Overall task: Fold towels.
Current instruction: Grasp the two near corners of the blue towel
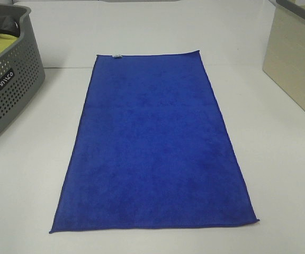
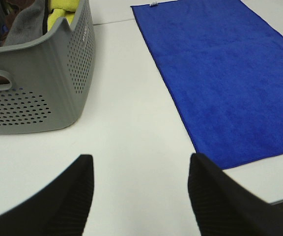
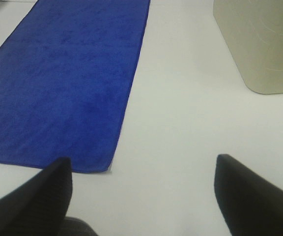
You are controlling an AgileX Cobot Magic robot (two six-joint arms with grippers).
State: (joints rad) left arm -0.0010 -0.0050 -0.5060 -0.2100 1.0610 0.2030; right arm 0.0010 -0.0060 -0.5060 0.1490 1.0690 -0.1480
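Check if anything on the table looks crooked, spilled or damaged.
Nothing stands out. The royal-blue plush rectangular towel lies flat and unwrinkled on the white table, with the grey perforated plastic basket upright beside it.

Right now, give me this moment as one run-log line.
blue towel flat, unfolded, white tag far edge | left gripper open, empty | right gripper open, empty | grey basket left of towel | fold not started

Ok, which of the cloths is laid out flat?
The blue towel, spread flat on the table. The yellow-green cloth and dark cloth are bunched in the grey basket.
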